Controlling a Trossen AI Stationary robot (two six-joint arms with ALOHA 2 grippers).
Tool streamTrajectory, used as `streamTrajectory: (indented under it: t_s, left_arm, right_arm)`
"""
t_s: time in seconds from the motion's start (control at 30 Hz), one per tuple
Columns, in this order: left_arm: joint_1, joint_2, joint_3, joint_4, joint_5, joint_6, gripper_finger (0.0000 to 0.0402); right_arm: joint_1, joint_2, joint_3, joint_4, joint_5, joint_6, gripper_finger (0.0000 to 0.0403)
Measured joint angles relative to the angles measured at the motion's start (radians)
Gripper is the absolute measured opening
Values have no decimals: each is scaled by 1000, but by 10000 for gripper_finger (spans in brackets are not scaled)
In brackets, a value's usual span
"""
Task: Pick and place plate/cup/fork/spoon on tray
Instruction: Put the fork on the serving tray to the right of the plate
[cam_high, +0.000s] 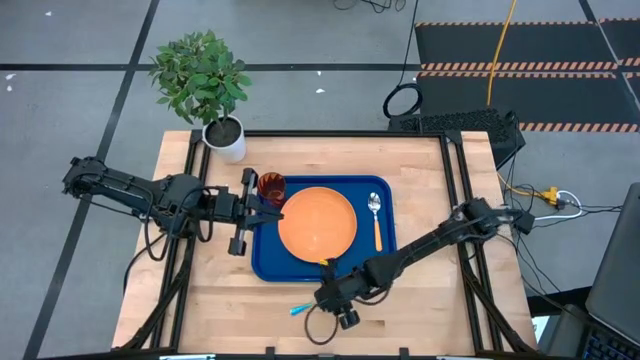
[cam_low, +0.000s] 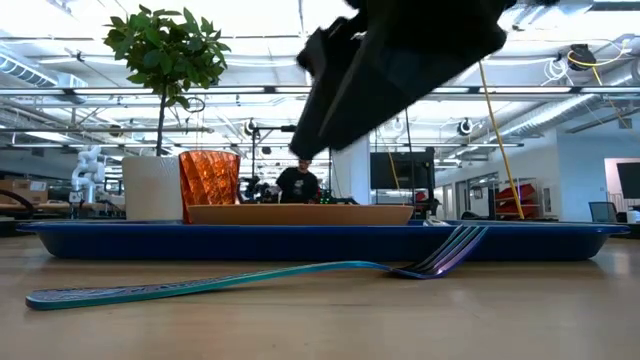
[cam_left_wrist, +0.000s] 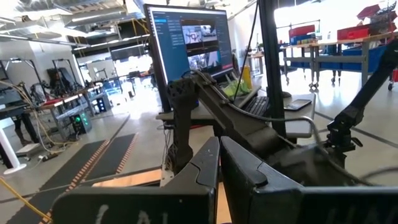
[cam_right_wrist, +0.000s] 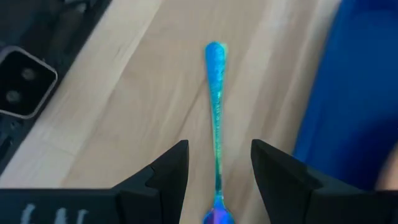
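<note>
Lying on the wooden table (cam_high: 215, 290), the fork (cam_right_wrist: 215, 106) sits below the right gripper's (cam_right_wrist: 217, 165) open jaws; left jaws closed.

On the tray (cam_high: 262, 262), the strip along the near rim, in front of the plate (cam_high: 317, 222), lies bare. The cup (cam_high: 271, 186) blocks its far left corner and the spoon (cam_high: 375, 218) its right side. The right pincer (cam_right_wrist: 217, 168) hovers above the fork (cam_right_wrist: 216, 109) on the bench (cam_high: 430, 310) just before the tray.

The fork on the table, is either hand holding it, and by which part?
Not held. The right hand is open, its fingers above the fork handle; the left hand is shut by the cup.
</note>
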Motion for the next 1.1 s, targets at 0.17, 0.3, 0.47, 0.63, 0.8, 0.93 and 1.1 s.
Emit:
streamTrajectory:
  t_s: [0.17, 0.3, 0.47, 0.63, 0.8, 0.93, 1.1]
  left_arm:
    - [0, 0, 0, -1, 0, 4, 19]
    - [0, 0, 0, -12, 0, 0, 19]
    - [0, 0, 0, -26, 0, 0, 19]
    - [0, -1, 0, -25, 0, 2, 19]
    - [0, -1, 0, -24, 0, 8, 19]
    - [0, -1, 0, -24, 0, 8, 19]
    - [0, -1, 0, -24, 0, 9, 19]
  right_arm:
    - [-9, 154, 232, -248, -32, -41, 169]
    - [-20, 213, 321, -352, -31, -33, 169]
    - [-23, 216, 306, -351, -31, -8, 169]
    - [-20, 216, 265, -369, -40, 5, 169]
    - [-14, 212, 224, -347, -56, 37, 169]
    - [-6, 212, 221, -336, -54, 29, 160]
    - [8, 212, 219, -322, -53, -6, 104]
